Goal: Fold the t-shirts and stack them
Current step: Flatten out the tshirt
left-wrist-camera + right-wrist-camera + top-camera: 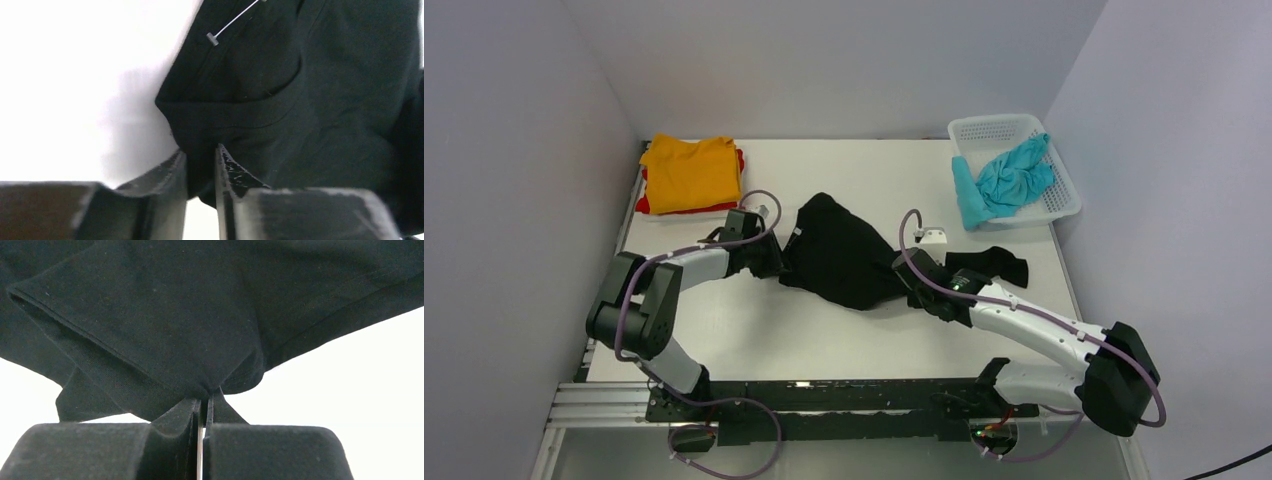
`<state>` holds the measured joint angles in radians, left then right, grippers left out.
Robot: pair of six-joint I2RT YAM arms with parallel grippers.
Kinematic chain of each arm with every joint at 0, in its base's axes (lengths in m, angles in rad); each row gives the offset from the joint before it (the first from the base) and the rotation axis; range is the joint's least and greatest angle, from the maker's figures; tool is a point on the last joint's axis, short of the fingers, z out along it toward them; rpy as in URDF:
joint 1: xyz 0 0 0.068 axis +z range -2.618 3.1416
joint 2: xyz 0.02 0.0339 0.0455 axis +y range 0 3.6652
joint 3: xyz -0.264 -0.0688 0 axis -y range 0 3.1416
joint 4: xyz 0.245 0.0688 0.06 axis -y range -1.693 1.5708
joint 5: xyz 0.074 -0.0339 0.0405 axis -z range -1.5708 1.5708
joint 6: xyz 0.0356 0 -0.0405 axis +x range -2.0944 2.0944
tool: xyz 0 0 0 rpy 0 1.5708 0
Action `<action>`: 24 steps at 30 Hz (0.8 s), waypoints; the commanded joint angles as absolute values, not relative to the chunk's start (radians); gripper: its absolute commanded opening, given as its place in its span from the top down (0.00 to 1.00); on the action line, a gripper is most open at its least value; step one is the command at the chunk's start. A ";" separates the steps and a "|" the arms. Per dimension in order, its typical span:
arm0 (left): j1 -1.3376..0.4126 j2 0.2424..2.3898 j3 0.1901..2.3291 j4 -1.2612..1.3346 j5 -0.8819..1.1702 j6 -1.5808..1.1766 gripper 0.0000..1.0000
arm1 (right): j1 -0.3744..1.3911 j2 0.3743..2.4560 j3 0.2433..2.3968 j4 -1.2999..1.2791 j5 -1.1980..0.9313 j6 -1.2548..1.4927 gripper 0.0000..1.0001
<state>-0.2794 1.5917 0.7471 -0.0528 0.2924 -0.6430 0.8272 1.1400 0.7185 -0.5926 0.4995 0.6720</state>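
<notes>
The black t-shirt [844, 255] lies crumpled in the middle of the table, one part trailing right [999, 265]. My left gripper [774, 262] is closing on its left edge; the left wrist view shows black cloth [280, 95] between the fingers [177, 172]. My right gripper [914, 285] is shut on the shirt's right side; the right wrist view shows the cloth [165, 315] bunched at the fingertips [192, 410]. An orange t-shirt [692, 172] lies folded on a red one [664, 208] at the back left. A turquoise t-shirt [1009, 180] hangs out of the basket. The white t-shirt peeks out under the red one.
The white lattice basket [1009, 135] stands at the back right corner. Grey walls close the table on the left, back and right. The arm bases and a black rail [824, 400] run along the near edge.
</notes>
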 commanded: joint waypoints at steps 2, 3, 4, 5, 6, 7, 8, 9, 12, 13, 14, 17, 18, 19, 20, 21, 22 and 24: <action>-0.325 1.609 0.774 -0.111 0.273 -0.622 1.00 | 0.792 1.092 0.769 -0.570 0.556 0.656 1.00; -0.325 1.590 0.776 -0.116 0.265 -0.618 1.00 | 0.787 1.084 0.781 -0.570 0.569 0.652 1.00; -0.325 1.561 0.778 -0.120 0.251 -0.614 1.00 | 0.783 1.075 0.797 -0.577 0.588 0.649 1.00; -0.325 1.522 0.783 -0.128 0.232 -0.612 1.00 | 0.780 1.065 0.816 -0.588 0.613 0.646 1.00; -0.326 1.479 0.790 -0.132 0.207 -0.609 1.00 | 0.778 1.053 0.836 -0.597 0.638 0.638 1.00; -0.327 1.425 0.796 -0.135 0.183 -0.604 1.00 | 0.777 1.044 0.854 -0.606 0.662 0.626 1.00; -0.327 1.370 0.802 -0.132 0.159 -0.601 1.00 | 0.776 1.033 0.876 -0.615 0.696 0.613 1.00; -0.328 1.315 0.807 -0.127 0.139 -0.598 1.00 | 0.775 1.020 0.899 -0.624 0.715 0.600 1.00; -0.330 1.155 0.839 -0.136 0.074 -0.580 1.00 | 0.773 0.974 0.968 -0.644 0.767 0.550 1.00; -0.331 1.103 0.855 -0.148 0.051 -0.576 1.00 | 0.772 0.953 0.996 -0.644 0.782 0.525 1.00; -0.331 1.039 0.873 -0.163 0.026 -0.564 1.00 | 0.771 0.933 1.020 -0.638 0.794 0.492 1.00; -0.331 0.902 0.915 -0.166 -0.020 -0.540 1.00 | 0.768 0.853 1.089 -0.573 0.782 0.395 1.00; -0.331 0.858 0.933 -0.159 -0.032 -0.527 1.00 | 0.768 0.830 1.108 -0.538 0.743 0.355 1.00; -0.331 0.821 0.953 -0.157 -0.040 -0.514 1.00 | 0.768 0.808 1.127 -0.506 0.701 0.312 1.00; -0.331 0.779 0.984 -0.153 -0.050 -0.496 1.00 | 0.769 0.792 1.148 -0.476 0.653 0.260 1.00; -0.331 0.760 1.011 -0.155 -0.053 -0.486 1.00 | 0.769 0.777 1.178 -0.459 0.593 0.228 1.00; -0.331 0.740 1.049 -0.165 -0.063 -0.471 1.00 | 0.768 0.769 1.212 -0.452 0.540 0.207 1.00; -0.331 0.699 1.127 -0.206 -0.067 -0.437 1.00 | 0.769 0.765 1.299 -0.469 0.442 0.181 1.00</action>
<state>-0.3351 0.7628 0.9928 -0.1749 0.0120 -0.5270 0.7731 0.7963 1.1435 -0.5571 0.6090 0.3367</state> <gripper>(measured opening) 0.016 0.028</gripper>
